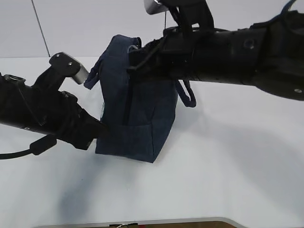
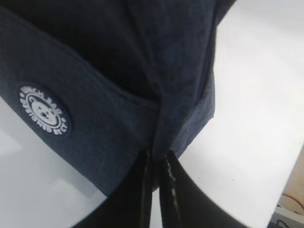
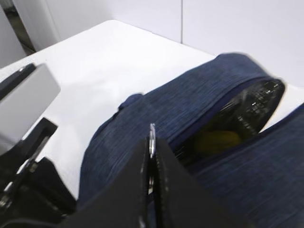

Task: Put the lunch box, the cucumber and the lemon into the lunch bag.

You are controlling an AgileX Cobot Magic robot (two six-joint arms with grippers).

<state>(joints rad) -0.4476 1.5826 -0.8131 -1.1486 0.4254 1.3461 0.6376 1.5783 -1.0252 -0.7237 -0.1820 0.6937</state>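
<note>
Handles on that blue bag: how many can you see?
2. One handle sticks out at the lunch bag's upper left, near the left arm. The other handle hangs down its right side, under the right arm. The arms may hide parts of them.

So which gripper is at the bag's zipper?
The right gripper: shut on the metal pull atop the lunch bag; the left gripper pinches a fabric fold low on its side.
</note>
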